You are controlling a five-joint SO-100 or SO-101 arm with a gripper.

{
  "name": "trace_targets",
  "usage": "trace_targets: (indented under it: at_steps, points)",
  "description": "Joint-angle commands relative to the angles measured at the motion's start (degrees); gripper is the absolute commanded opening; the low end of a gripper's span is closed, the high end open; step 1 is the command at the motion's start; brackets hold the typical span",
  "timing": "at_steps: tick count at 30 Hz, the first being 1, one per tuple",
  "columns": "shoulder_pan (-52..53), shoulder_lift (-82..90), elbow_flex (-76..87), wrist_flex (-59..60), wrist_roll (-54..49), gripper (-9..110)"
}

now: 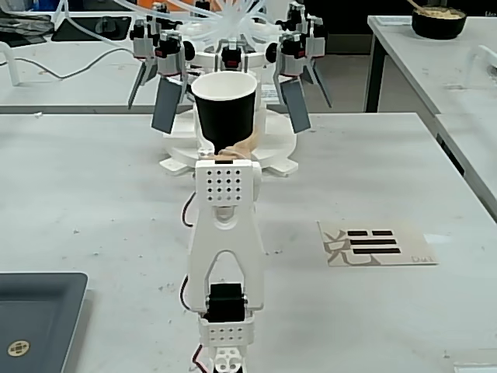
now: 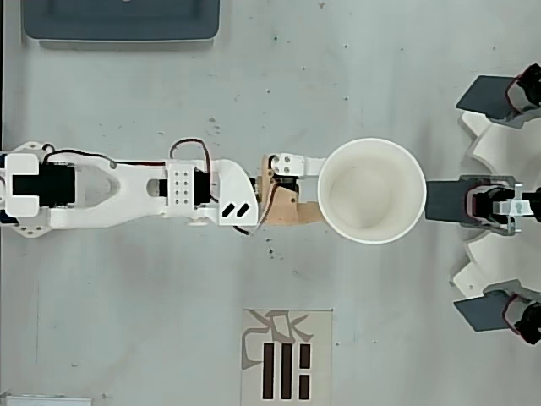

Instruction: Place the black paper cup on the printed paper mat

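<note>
The black paper cup (image 1: pixel 224 109) stands upright with its white inside (image 2: pixel 372 191) facing up, just past the end of the white arm. My gripper (image 1: pixel 231 148) is shut on the black paper cup low on its near side, and its white finger and tan finger hold the cup from the left in the overhead view. The cup looks held above the table. The printed paper mat (image 1: pixel 377 243) lies flat on the table to the right of the arm in the fixed view. In the overhead view the mat (image 2: pixel 286 355) sits at the bottom edge, well apart from the cup.
A white machine with grey paddles (image 1: pixel 233 54) stands right behind the cup, and one paddle (image 2: pixel 448 201) nearly touches the rim. A dark grey tray (image 1: pixel 39 318) sits at the near left. A black bowl (image 1: pixel 439 19) rests on the neighbouring table.
</note>
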Motion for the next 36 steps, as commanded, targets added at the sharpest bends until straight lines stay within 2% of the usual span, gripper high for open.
trace_targets:
  at_steps: [1,21,36]
  points:
    - [0.00,2.64,2.72,-6.59,-3.34,8]
    - [-0.09,4.83,5.80,-6.68,-0.62,9]
    - [0.09,21.27,24.61,-6.06,0.88,9]
